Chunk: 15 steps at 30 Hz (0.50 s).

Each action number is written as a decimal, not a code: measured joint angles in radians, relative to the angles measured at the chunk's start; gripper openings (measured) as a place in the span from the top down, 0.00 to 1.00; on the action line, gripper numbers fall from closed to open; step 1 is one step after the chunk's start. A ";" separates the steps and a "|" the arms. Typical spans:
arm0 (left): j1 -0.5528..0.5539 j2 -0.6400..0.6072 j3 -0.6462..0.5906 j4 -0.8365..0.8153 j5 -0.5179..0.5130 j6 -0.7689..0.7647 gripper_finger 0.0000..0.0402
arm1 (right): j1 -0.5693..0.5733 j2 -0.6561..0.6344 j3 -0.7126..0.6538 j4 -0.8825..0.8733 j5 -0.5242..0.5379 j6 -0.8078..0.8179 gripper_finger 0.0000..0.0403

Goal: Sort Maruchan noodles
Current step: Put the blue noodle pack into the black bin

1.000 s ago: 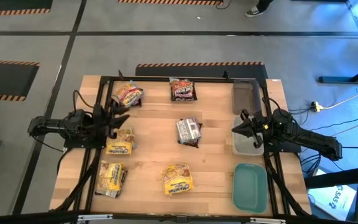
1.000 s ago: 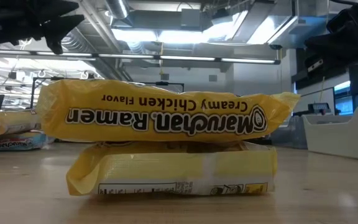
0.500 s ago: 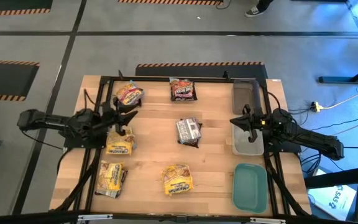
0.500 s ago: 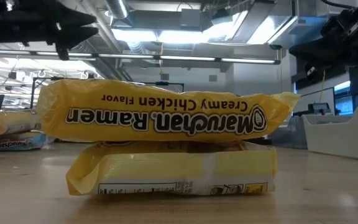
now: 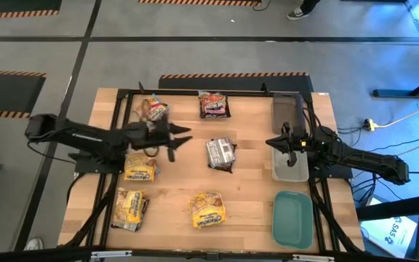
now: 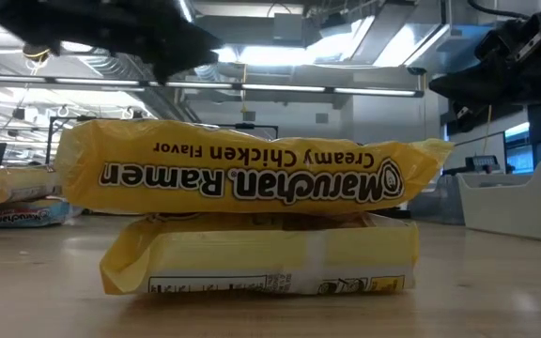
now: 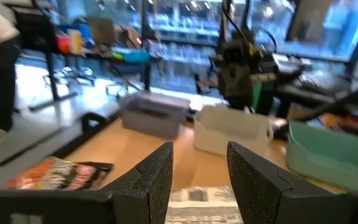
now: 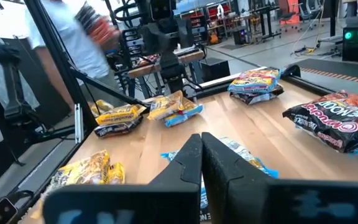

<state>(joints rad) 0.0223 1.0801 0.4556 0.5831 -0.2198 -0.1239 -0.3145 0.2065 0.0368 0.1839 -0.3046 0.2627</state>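
Your noodle packets are lying spread over the wooden table [image 5: 253, 189]: a silvery packet [image 5: 220, 153] at mid-table, a dark red packet [image 5: 214, 105] at the far edge, a yellow-red packet [image 5: 151, 109] at the far left, and yellow packets at the left [image 5: 140, 168], near left [image 5: 130, 208] and near middle [image 5: 207, 209]. In the low view, that near-middle spot is showing two yellow packets stacked, the top one [image 6: 242, 174] lying on the lower one [image 6: 261, 266].

Your left gripper [image 5: 182, 137] is hovering just beside the silvery packet, on its left, fingers [image 7: 154, 177] standing apart and holding nothing. Your right gripper [image 5: 271, 143] is waiting with fingers pressed together, empty, beside the clear tray [image 5: 289, 172]. A grey bin [image 5: 287, 110] is sitting beyond the tray, a teal bin [image 5: 292, 218] nearer.
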 joint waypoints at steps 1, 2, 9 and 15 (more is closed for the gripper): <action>0.000 0.043 0.028 -0.012 0.014 0.000 0.64 | 0.000 0.001 0.000 0.000 0.000 -0.007 1.00; 0.000 0.084 0.058 -0.030 0.027 0.000 0.64 | 0.000 0.001 0.000 0.000 -0.001 -0.010 1.00; -0.006 0.321 0.219 -0.103 0.107 0.000 0.64 | 0.000 0.001 0.000 -0.001 -0.001 -0.007 1.00; -0.005 0.457 0.299 -0.105 0.160 0.003 0.64 | 0.000 0.001 0.000 -0.001 0.013 0.010 0.97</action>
<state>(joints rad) 0.0177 1.5373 0.7546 0.4779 -0.0598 -0.1207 -0.3141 0.2073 0.0368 0.1829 -0.2915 0.2729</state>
